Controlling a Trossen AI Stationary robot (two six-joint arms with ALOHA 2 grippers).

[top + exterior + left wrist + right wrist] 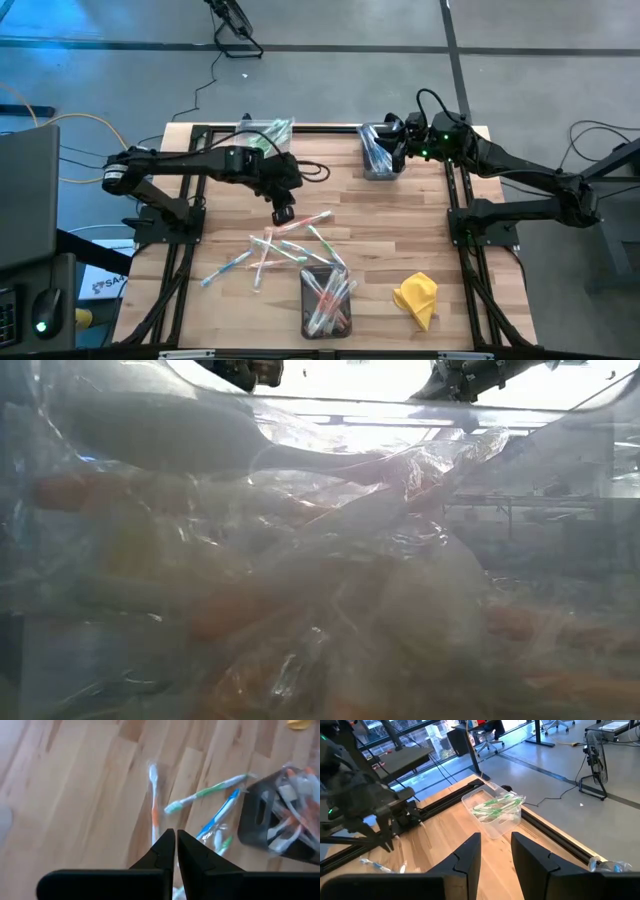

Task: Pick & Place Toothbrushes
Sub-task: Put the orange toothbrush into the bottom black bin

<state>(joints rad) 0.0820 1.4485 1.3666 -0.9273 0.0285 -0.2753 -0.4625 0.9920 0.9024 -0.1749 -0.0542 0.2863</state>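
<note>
left gripper [283, 212]: fingers together, holds nothing, above loose toothbrushes [290, 245] | right gripper [385, 150]: fingers apart, over far bin [378, 152]

Even overhead light on the surface [400, 230], soft shadows, low view smeared by glaring crinkled plastic [300, 560], left wrist view motion-blurred, bright windows behind.

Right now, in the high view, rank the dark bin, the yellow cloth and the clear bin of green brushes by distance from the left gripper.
1. Clear bin of green brushes, at the table's far edge, nearest the left gripper.
2. Dark bin, near edge, slightly farther.
3. Yellow cloth, near right, farthest.
</note>
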